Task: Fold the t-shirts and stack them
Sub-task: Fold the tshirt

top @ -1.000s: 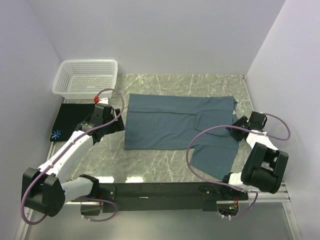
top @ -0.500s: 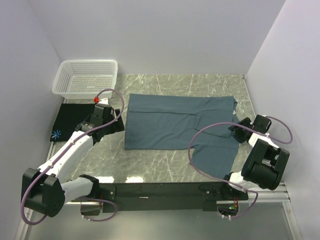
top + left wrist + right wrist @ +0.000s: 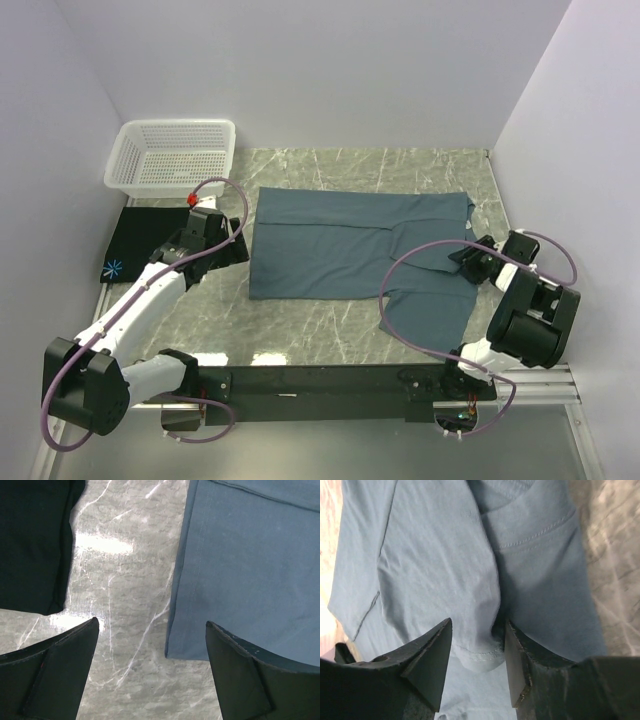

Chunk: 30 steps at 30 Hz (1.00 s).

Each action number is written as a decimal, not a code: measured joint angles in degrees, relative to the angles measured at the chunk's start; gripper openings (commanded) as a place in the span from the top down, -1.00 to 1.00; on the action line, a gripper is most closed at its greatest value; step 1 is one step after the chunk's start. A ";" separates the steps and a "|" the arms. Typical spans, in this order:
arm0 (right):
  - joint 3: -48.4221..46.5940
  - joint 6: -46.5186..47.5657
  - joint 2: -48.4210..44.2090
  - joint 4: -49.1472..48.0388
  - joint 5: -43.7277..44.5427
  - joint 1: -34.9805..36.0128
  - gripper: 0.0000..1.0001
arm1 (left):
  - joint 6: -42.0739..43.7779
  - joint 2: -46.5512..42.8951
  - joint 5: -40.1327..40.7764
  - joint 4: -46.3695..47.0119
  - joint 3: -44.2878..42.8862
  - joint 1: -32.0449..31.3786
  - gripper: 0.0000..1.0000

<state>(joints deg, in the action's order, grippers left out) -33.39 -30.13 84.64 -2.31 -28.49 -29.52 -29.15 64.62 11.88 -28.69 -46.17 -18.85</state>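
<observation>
Fingers (image 3: pixel 427 662) of the right end effector (image 3: pixel 476 630) straddle a raised fold of the blue t-shirt (image 3: pixel 420 565), with cloth touching both. I cannot tell whether they clamp it. That shirt lies spread across the middle of the desk (image 3: pixel 330 320). At centre left, the left end effector (image 3: pixel 151 625) hangs with its fingers wide apart over bare marble, between the blue shirt's edge and the black t-shirt (image 3: pixel 30 540). A white basket (image 3: pixel 175 155) stands at upper left.
</observation>
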 measured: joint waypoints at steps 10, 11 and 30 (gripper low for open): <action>2.89 -0.74 -8.24 2.62 0.46 0.00 0.27 | 0.04 -0.04 -0.04 0.00 0.00 0.00 -0.86; 2.97 -0.87 -9.20 2.84 0.96 0.00 0.30 | 0.04 -0.04 -0.04 0.00 0.00 0.00 -0.85; 2.99 -2.43 -11.32 11.17 11.50 -1.05 1.00 | 0.20 -0.04 -0.09 0.02 0.02 0.00 -0.86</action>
<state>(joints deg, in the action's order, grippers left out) -30.39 -32.56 73.32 8.86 -16.99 -30.57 -28.95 64.58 11.79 -28.67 -46.15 -18.85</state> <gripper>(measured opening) 0.007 0.930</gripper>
